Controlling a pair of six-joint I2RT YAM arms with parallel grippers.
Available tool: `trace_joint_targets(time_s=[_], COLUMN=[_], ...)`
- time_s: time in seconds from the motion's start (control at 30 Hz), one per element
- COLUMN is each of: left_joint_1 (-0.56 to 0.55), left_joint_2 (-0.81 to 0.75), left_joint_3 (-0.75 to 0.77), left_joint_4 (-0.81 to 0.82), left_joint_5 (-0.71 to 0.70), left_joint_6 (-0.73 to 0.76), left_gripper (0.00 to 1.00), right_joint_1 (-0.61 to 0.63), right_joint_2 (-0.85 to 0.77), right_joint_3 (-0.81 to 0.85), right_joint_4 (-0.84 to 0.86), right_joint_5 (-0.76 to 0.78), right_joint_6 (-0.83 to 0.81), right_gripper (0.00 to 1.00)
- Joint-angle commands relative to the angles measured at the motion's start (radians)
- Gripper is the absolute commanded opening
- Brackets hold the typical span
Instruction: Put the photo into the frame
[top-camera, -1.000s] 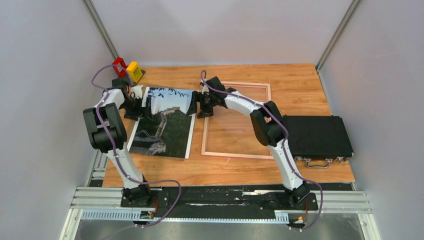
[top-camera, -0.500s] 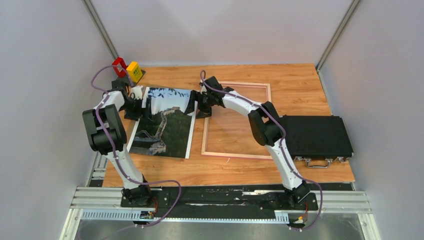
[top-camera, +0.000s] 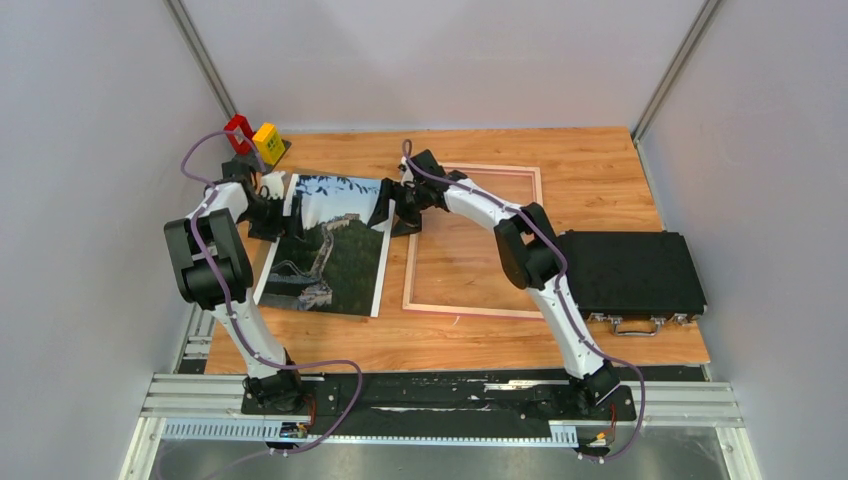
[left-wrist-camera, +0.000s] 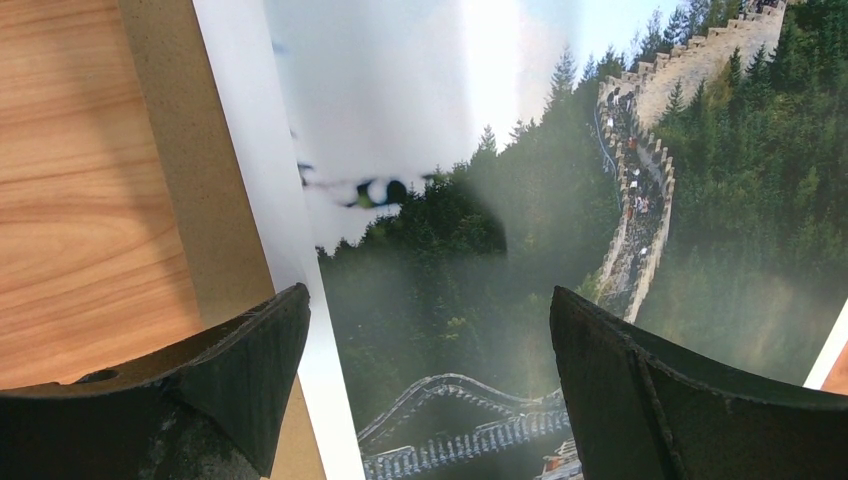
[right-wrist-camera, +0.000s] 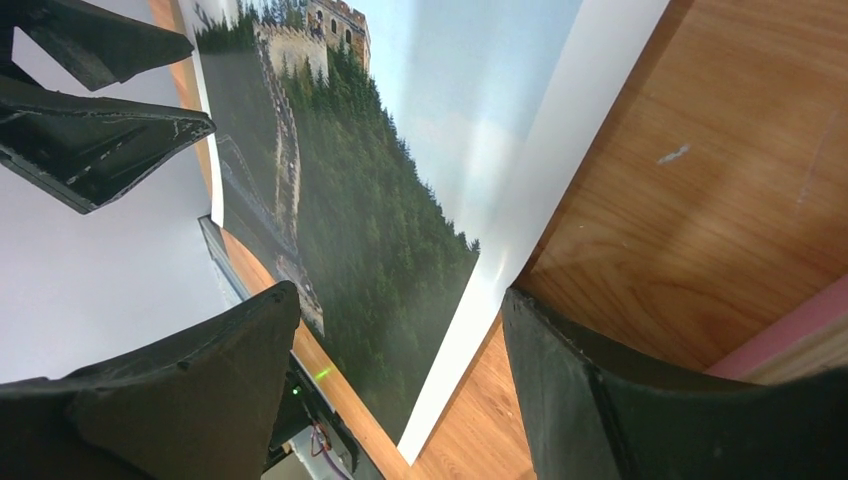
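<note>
Both sets of jaws stand wide, gripping nothing. From above, the left gripper (top-camera: 266, 204) and right gripper (top-camera: 392, 208) sit at the two side edges of the photo (top-camera: 330, 260). It lies on the table (top-camera: 330, 345) just left of the frame (top-camera: 470, 311), its far edge curled up.

On the left wrist, the open fingers (left-wrist-camera: 240, 370) straddle the white border, with a brown board (left-wrist-camera: 175, 150) showing beside it.

On the right wrist, the raised border passes between the fingers (right-wrist-camera: 600, 400), and the frame's pink edge is close by.

As I judge it, both should close evenly on the border alone. They should then lift together and carry the print sideways, keeping it taut enough not to crease.
</note>
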Motion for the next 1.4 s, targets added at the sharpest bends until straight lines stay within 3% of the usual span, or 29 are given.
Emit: trace_joint_targets(time_s=[0.0, 0.57, 0.97, 1.17, 1.37], left_joint_1=[0.003, 0.001, 0.002, 0.001, 0.002], left_joint_2=[0.017, 0.025, 0.006, -0.006, -0.034], left_joint_3=[-0.044, -0.051, -0.068, -0.074, -0.068], left_joint_4=[-0.043, -0.060, -0.102, -0.119, -0.122], left_joint_5=[0.061, 0.145, 0.230, 0.255, 0.245], left_joint_6=[0.026, 0.051, 0.097, 0.113, 0.111], left_gripper=[0.97, 0.96, 0.95, 0.95, 0.95], right_joint_1=[-0.003, -0.045, -0.046, -0.046, -0.058], right_joint_2=[0.097, -0.024, 0.045, 0.064, 0.028], right_joint_3=[-0.016, -0.233, -0.158, -0.126, -0.137], right_joint_4=[-0.015, 0.261, 0.291, 0.290, 0.290], right_joint_5=[-0.013, -0.258, -0.313, -0.323, -0.331], right_joint_6=[-0.017, -0.005, -0.025, -0.036, -0.054], right_gripper=[0.77, 0.70, 0.61, 0.42, 0.09])
